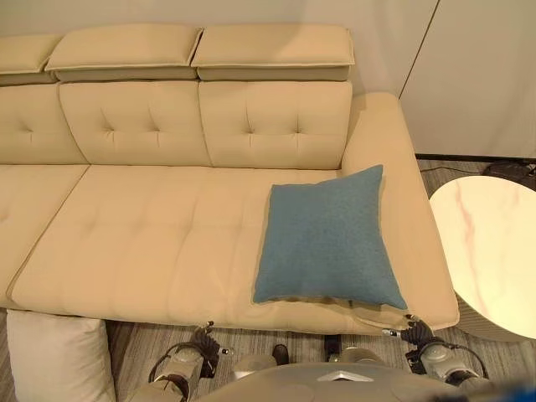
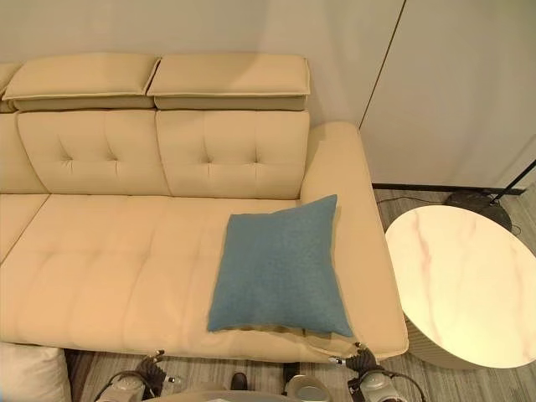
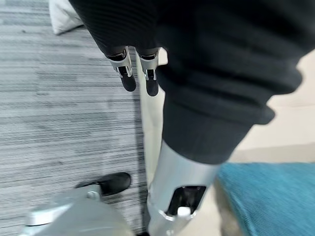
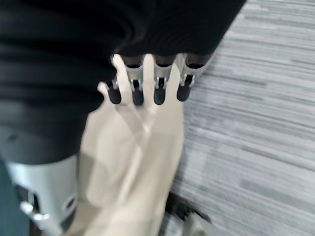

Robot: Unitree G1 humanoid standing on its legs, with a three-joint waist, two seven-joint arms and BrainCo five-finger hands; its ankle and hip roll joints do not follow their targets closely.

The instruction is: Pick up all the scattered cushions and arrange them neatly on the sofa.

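A blue cushion (image 1: 328,237) lies flat on the right end of the beige sofa's seat (image 1: 151,243), close to the armrest. On the floor by the sofa's front left lies a white cushion (image 1: 54,358), which also appears in the left wrist view (image 3: 63,18). My left hand (image 3: 127,73) hangs low in front of the sofa over the grey carpet, fingers relaxed and holding nothing. My right hand (image 4: 160,83) hangs by the sofa's front right corner, fingers straight in a row, empty. A corner of the blue cushion (image 3: 270,196) shows past my left arm.
A round marble-topped side table (image 1: 490,251) stands right of the sofa's armrest. A dark lamp base (image 2: 477,205) sits on the floor behind it. Grey striped carpet (image 3: 49,113) lies in front of the sofa.
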